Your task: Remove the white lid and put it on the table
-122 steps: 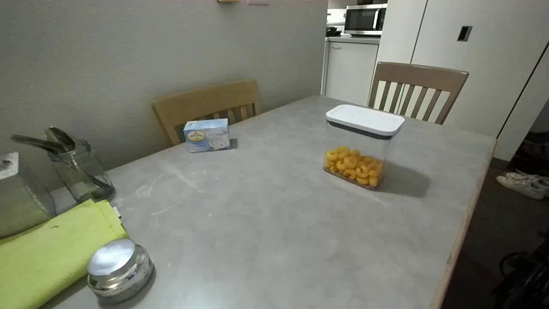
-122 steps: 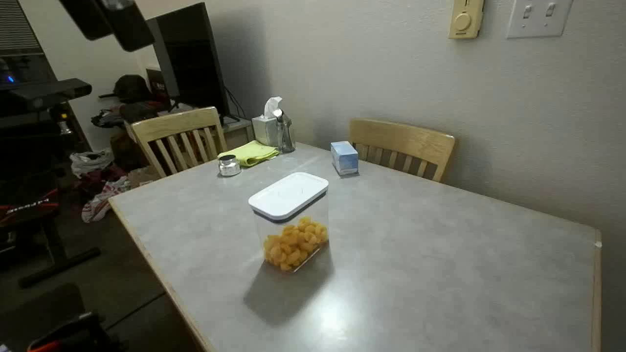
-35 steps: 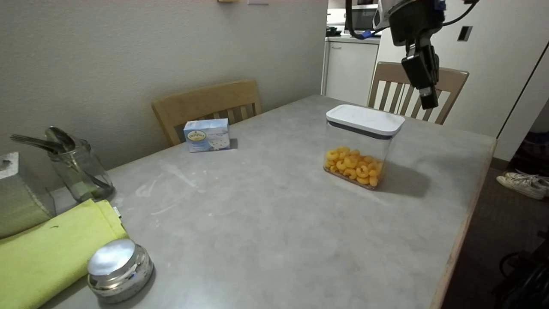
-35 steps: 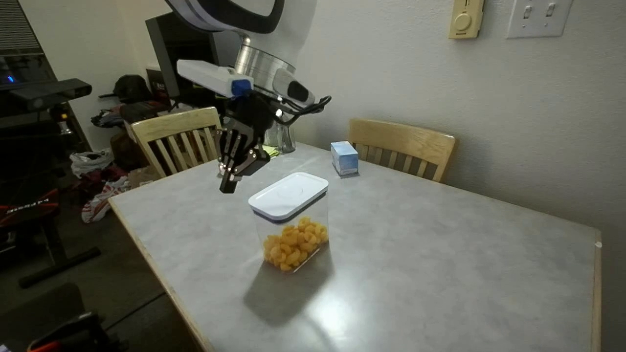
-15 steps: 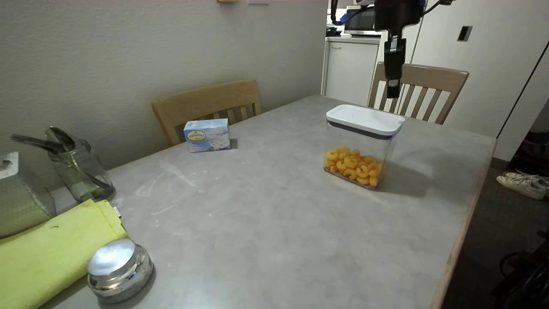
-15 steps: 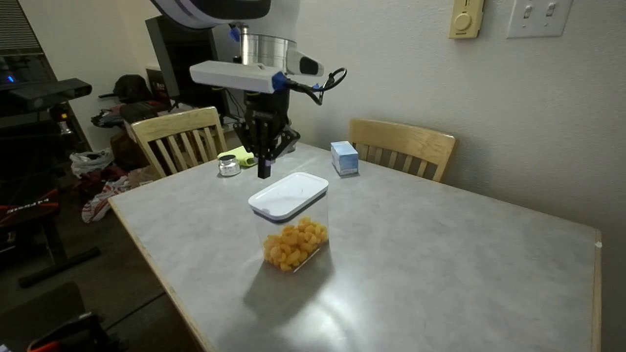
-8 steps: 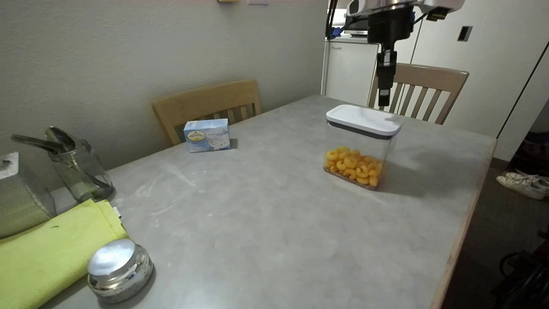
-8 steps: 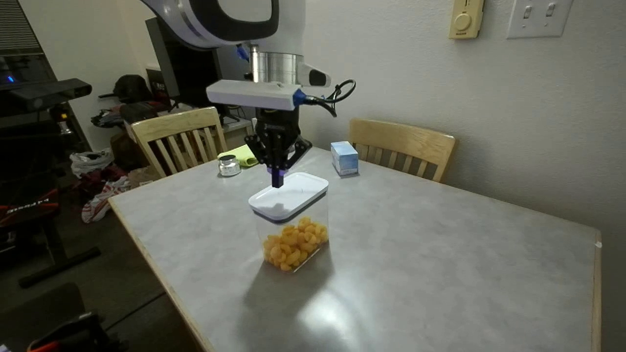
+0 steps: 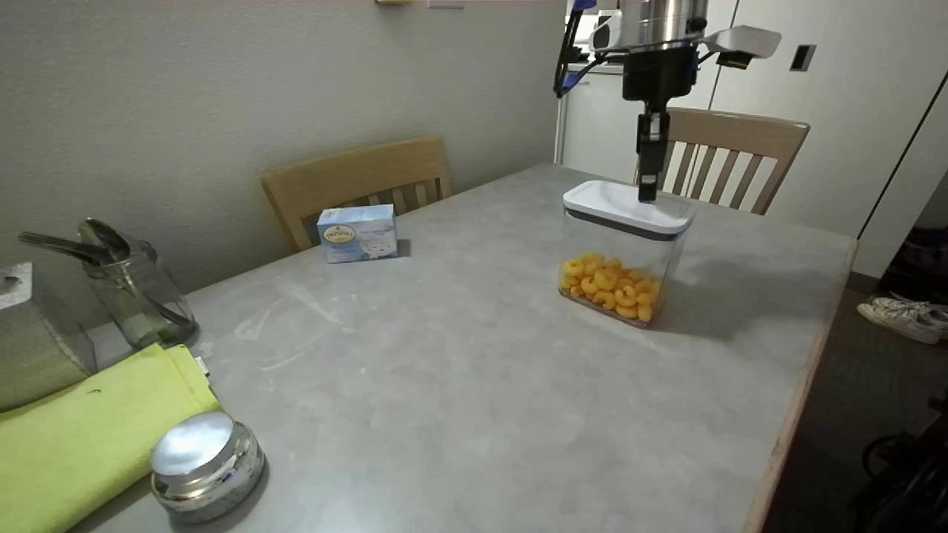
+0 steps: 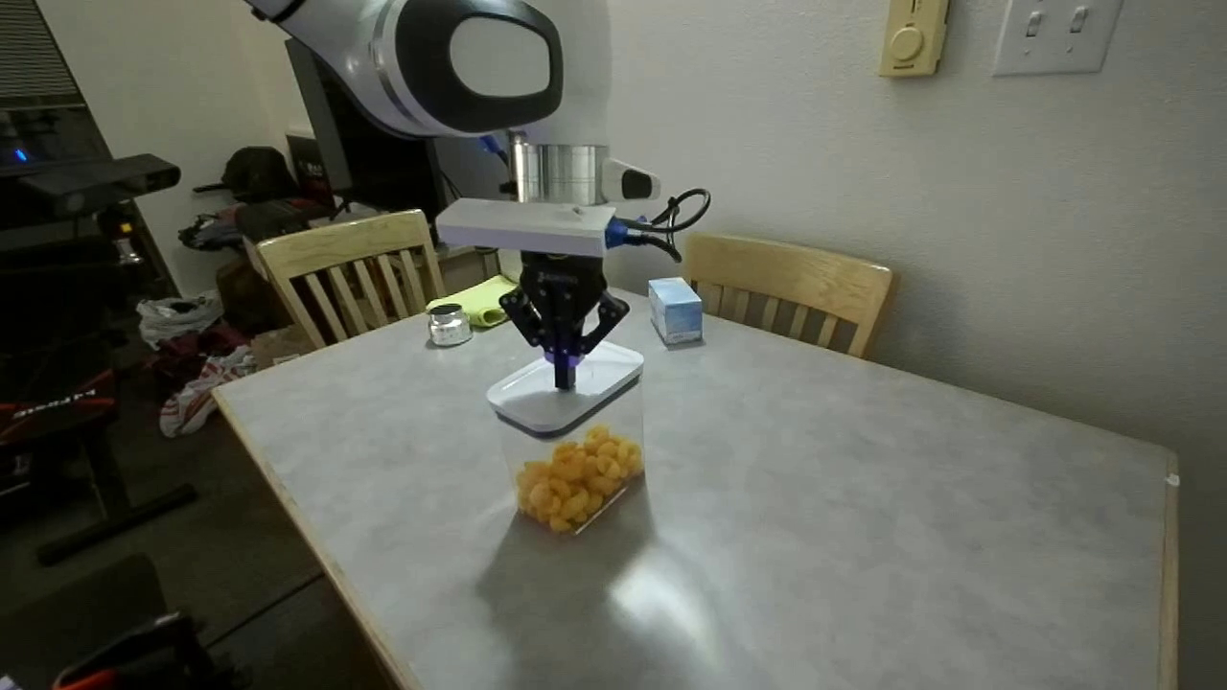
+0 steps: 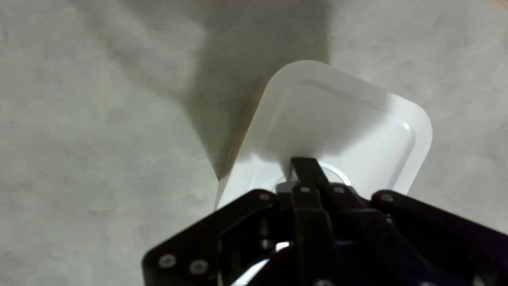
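White plastic is being borne by the clear container [image 9: 627, 249]: the white lid [image 9: 603, 197] is being supported level on its rim, so that the orange pieces [image 9: 609, 283] are being covered, nearer the edge of the desk [image 9: 444, 400] opposite the wall [image 9: 222, 111]. Over the lid's middle, the end effector [image 10: 565, 380] is being pointed straight down, fingers together, nothing gripped, presumably because what looks like a round button [image 11: 334, 174] is being aimed at; whether contact is being made cannot be told.
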You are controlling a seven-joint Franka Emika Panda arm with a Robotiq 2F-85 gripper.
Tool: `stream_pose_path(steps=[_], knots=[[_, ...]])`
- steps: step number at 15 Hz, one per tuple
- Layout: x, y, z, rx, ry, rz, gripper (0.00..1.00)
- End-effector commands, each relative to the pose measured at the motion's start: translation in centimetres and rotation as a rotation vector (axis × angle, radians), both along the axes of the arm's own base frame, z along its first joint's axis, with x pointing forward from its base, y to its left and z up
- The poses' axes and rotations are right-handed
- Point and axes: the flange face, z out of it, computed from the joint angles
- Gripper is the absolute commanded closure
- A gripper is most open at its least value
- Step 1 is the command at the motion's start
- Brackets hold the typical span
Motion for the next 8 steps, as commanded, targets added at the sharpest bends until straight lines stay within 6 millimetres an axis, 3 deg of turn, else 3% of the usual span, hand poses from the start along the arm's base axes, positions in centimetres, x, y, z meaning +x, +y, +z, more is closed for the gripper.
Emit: stream_pose_path(steps=[1,8], knots=[[0.68,-0.13,-0.22,0.013,-0.031,0.034,1.0],[1.44,0.25,-0.26,0.021,-0.072,0.048,1.0]])
